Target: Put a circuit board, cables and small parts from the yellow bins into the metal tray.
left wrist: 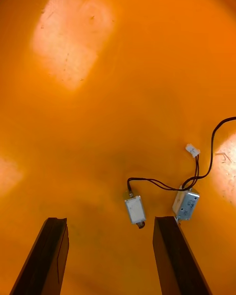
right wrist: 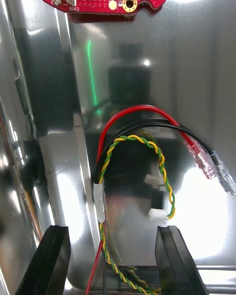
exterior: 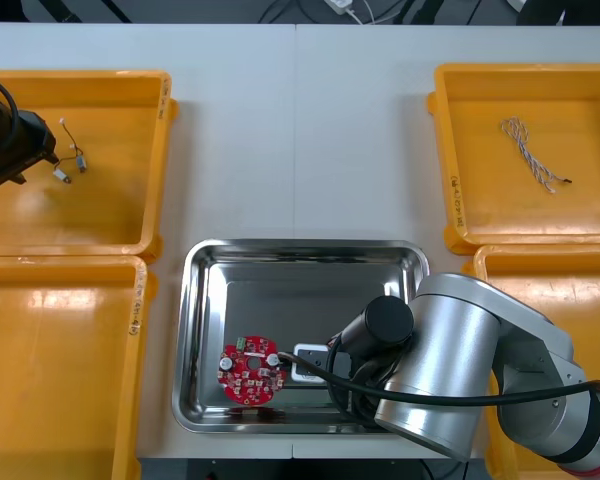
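The metal tray (exterior: 305, 249) holds a red circuit board (exterior: 251, 371) and looped cables (right wrist: 162, 159), the cables between the right tool's (right wrist: 113, 233) spread fingers; the left tool (left wrist: 110, 223), also spread, hangs over small metal parts (left wrist: 135, 210) in a yellow bin (exterior: 161, 160) on the surface (exterior: 300, 130).

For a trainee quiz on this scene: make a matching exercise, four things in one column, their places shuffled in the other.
1. circuit board
2. blue and white cable
3. small metal parts
4. red and yellow cable

A. far left yellow bin, by the open left gripper
B. metal tray, within the open right gripper
C. far right yellow bin
D. metal tray, past that gripper

Pairs: 1-D, 2-C, 3-A, 4-B
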Controlling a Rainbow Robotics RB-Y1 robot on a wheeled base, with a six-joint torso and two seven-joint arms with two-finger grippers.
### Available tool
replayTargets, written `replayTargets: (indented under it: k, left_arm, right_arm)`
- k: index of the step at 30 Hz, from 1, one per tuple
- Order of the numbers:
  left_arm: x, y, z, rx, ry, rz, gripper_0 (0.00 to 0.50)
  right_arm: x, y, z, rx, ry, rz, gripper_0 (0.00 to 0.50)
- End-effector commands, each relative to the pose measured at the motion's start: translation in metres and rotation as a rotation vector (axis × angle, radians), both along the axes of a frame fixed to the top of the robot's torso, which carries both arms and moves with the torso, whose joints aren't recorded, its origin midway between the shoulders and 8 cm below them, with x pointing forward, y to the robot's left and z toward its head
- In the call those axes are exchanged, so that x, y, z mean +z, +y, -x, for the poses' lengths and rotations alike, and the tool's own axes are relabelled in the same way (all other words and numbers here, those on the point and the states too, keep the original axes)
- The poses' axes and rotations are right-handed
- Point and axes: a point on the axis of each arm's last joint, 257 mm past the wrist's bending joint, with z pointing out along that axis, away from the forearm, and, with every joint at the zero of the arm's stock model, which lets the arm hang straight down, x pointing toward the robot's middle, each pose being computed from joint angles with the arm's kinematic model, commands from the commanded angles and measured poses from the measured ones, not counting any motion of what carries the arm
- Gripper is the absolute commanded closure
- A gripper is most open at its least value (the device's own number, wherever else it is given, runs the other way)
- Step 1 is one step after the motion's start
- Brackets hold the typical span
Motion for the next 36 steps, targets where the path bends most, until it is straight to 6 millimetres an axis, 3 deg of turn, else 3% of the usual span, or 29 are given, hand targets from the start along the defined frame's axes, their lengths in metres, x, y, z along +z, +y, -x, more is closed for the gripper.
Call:
replayTargets:
  k: [1, 9, 19, 24, 36]
  left_arm:
    - [0.018, -0.014, -0.018, -0.077, -0.045, -0.035, 0.0]
    - [0.009, -0.02, -0.024, -0.093, -0.051, -0.03, 0.0]
    - [0.001, -0.022, -0.026, -0.108, -0.048, -0.046, 0.0]
    - [-0.003, -0.021, -0.026, -0.11, -0.043, -0.053, 0.0]
    - [-0.006, -0.022, -0.025, -0.123, -0.036, -0.064, 0.0]
  right_arm:
    - [0.01, 0.012, 0.003, 0.008, 0.002, -0.041, 0.0]
    - [0.055, -0.006, -0.01, -0.036, -0.011, -0.056, 0.0]
    - [0.127, -0.007, -0.052, -0.077, -0.053, -0.216, 0.0]
    - [0.157, -0.026, -0.076, -0.126, -0.111, -0.237, 0.0]
    - [0.196, -0.079, -0.122, -0.29, -0.109, -0.293, 0.0]
